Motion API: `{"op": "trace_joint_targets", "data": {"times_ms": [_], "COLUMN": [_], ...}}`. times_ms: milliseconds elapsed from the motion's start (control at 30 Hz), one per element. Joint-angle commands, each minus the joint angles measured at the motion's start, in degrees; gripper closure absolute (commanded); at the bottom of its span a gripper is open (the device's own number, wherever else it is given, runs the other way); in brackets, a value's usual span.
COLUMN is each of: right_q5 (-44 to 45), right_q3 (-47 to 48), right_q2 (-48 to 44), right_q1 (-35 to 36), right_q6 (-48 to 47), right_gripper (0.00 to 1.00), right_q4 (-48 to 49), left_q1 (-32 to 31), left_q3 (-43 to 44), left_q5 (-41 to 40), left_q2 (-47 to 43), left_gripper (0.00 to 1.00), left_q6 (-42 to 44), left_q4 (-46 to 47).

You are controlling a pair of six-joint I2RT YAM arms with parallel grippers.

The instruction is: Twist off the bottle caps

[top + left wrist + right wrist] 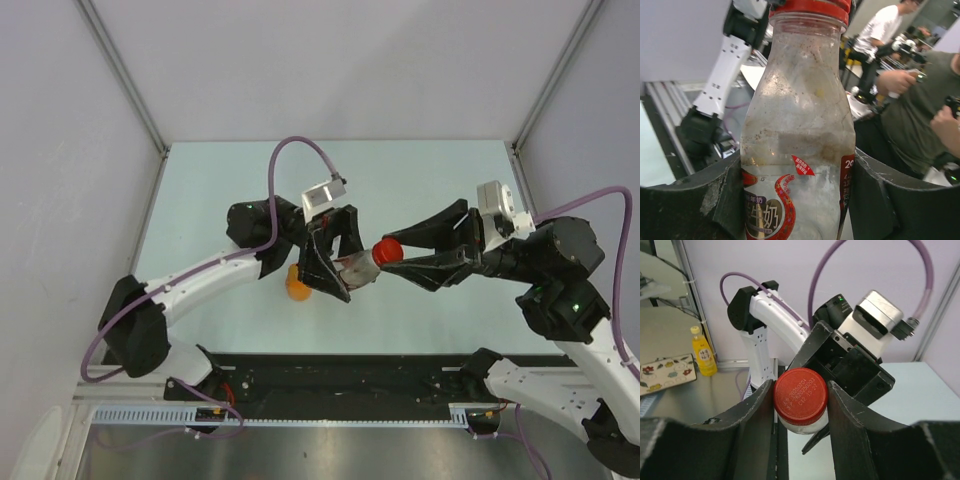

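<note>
Clear bottle (pixel 797 150): raised over the bench (pixel 430 180), body pinched by the left tool (pixel 338 268).
Red cap (pixel 800 392): on this bottle's neck, pinched by the right tool (pixel 800 401).
Orange bottle (pixel 297 286): just beside the clear bottle, partly hidden.
Progress: apparently early; no cap seen off.

The red cap (pixel 800 394) is plain scarlet, with faint stamped digits across its top. The clear bottle (pixel 797 150) is see-through but cloudy and flecked with brownish residue. Its label is white with red swirls, a small red triangle and pale characters on a dark patch, ringed in what may be gold. The left gripper (pixel 338 268) and right gripper (pixel 392 254) are both matt black. The left arm (pixel 200 278) and right arm (pixel 598 368) are white with black joints and trail purple cables (pixel 300 150). The squat bottle (pixel 297 285) is orange. The table (pixel 420 180) is pale mint green.
</note>
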Motion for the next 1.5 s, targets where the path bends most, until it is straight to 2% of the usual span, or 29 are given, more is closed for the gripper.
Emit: {"op": "trace_joint_targets", "data": {"times_ms": [0, 400, 600, 700, 733, 800, 833, 867, 900, 933, 967, 1000, 1067, 1100, 1167, 1200, 1267, 1300, 1367, 1400, 1467], "right_q5": [-12.55, -20.20, -17.75, -13.71, -12.22, -11.33, -10.02, -9.49, -9.05, -8.08, -7.47, -6.85, -4.92, -4.04, -1.14, 0.35, 5.18, 6.59, 11.59, 13.09, 17.75], "right_q3": [-1.17, -1.17, -1.17, -1.17, -1.00, -0.91, -0.73, -0.73, -0.64, -0.56, -0.38, -0.29, 0.14, 0.32, 0.50, 0.67, 0.85, 1.11, 1.29, 1.46, 1.82], "right_q2": [1.09, 2.49, 2.32, 1.62, 1.44, 0.83, 0.56, 0.39, -0.05, -0.14, -0.40, -0.67, -0.76, -1.11, -1.46, -1.72, -2.25, -2.43, -2.25, -2.25, -1.47], "right_q1": [1.05, 0.96, 0.88, 0.70, 0.61, 0.17, 0.00, -0.09, -0.35, -0.35, -0.44, -0.53, -0.53, -0.53, -0.62, -0.70, -0.88, -0.88, -1.06, -1.06, -1.14], "right_q6": [-5.13, -11.82, -10.50, -7.44, -7.16, -5.42, -4.88, -4.35, -3.74, -2.60, -1.81, -1.02, 1.10, 1.71, 3.21, 3.91, 5.75, 6.63, 9.34, 10.15, 12.25], "right_gripper": [1.00, 1.00, 1.00, 0.99, 0.69, 0.49, 0.29, 0.23, 0.15, 0.01, 0.00, 0.00, 0.00, 0.00, 0.00, 0.00, 0.00, 0.00, 0.00, 0.00, 0.00], "right_q4": [-9.59, -15.39, -15.22, -14.25, -14.08, -14.07, -13.81, -13.81, -13.64, -13.20, -12.76, -12.23, -11.18, -10.83, -9.77, -9.51, -8.10, -7.66, -5.91, -5.46, -4.67], "left_q1": [-0.63, -2.03, -1.95, -1.25, -0.89, 0.33, 0.86, 1.30, 2.09, 2.27, 2.45, 2.71, 2.71, 2.71, 2.63, 2.63, 2.45, 2.28, 1.75, 1.66, 1.31], "left_q3": [5.35, 7.46, 7.46, 7.11, 6.76, 6.32, 5.53, 5.09, 4.74, 3.95, 3.59, 3.33, 3.15, 3.24, 4.12, 4.55, 6.31, 6.92, 7.28, 7.02, 5.70], "left_q5": [-5.99, -5.03, -4.50, -4.94, -5.37, -5.81, -6.08, -6.25, -6.25, -6.34, -6.69, -7.04, -8.96, -9.94, -12.57, -16.32, -20.65, -26.32, -31.01, -35.91, -40.07], "left_q2": [4.20, 6.49, 6.22, 6.22, 6.22, 5.87, 5.61, 4.83, 4.21, 3.68, 2.11, 1.31, -1.58, -2.56, -4.49, -6.15, -7.39, -8.18, -9.85, -10.47, -12.23], "left_gripper": [1.00, 1.00, 1.00, 1.00, 1.00, 1.00, 1.00, 1.00, 1.00, 1.00, 1.00, 1.00, 1.00, 1.00, 1.00, 1.00, 1.00, 1.00, 1.00, 1.00, 1.00], "left_q6": [-19.83, -20.44, -19.48, -18.69, -18.51, -17.46, -15.71, -14.22, -9.85, -7.02, -3.86, 3.57, 12.30, 21.48, 29.88, 37.40, 44.65, 50.60, 54.51, 56.79, 58.39], "left_q4": [29.14, 29.14, 28.97, 28.97, 28.88, 26.96, 25.99, 24.41, 19.61, 16.43, 12.83, 4.27, -6.49, -17.68, -27.76, -37.47, -46.75, -54.80, -58.82, -61.27, -62.08]}}
